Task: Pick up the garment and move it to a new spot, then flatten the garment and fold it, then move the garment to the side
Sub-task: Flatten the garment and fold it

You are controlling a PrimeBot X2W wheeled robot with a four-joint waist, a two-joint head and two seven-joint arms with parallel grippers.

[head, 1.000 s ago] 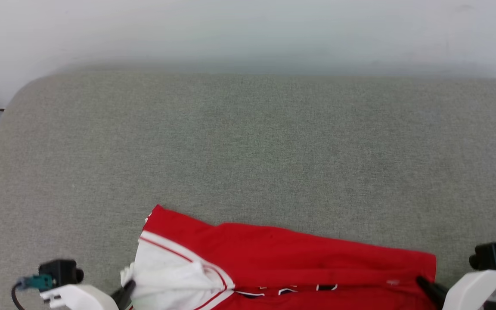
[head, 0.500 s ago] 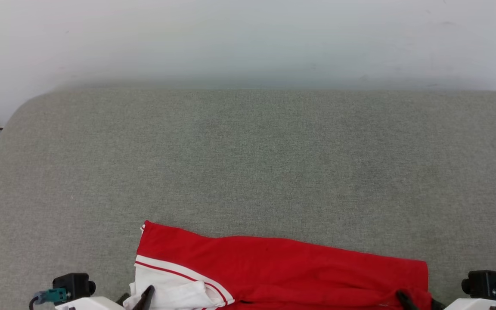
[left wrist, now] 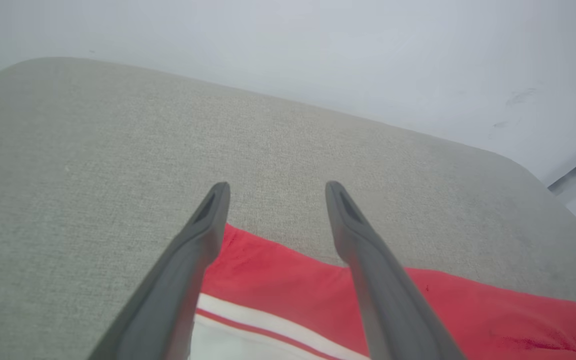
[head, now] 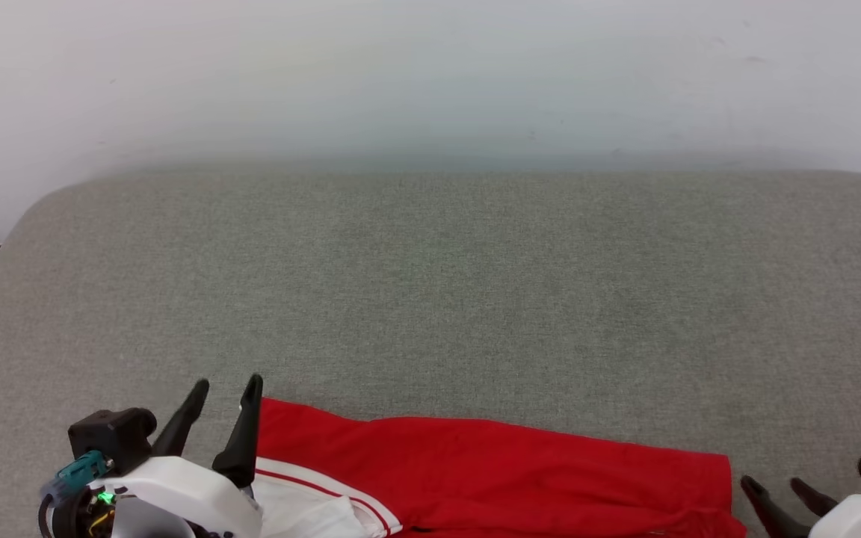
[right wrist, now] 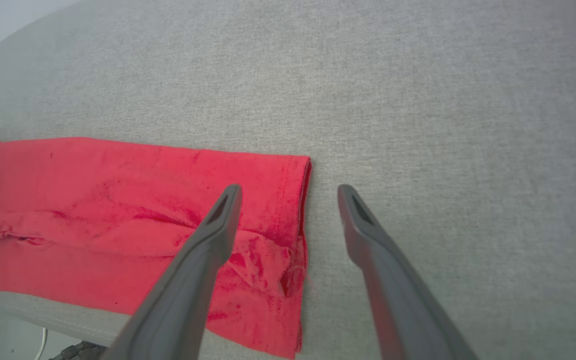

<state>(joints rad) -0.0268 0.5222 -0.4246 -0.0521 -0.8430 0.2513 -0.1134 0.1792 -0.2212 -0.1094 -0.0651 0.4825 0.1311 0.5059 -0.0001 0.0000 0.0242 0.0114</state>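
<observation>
Between left claw (head: 227, 382) and right claw (head: 773, 483), both spread open and empty, the garment (head: 490, 471) lies limp and light; its corners beside each claw look best to pinch.

You have white wrist shells (head: 184, 486), black camera blocks (head: 110, 432), one teal connector (head: 75, 472), a green lamp (head: 105, 497), tapered dark-grey fingers (head: 244, 441).

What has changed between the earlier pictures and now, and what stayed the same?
Both grippers let go of the garment. The left gripper, earlier shut on the white sleeve, is now open above its left end; the right gripper, earlier shut on the red right corner, is open over that edge. The garment stayed along the near edge of the grey padded surface.
</observation>
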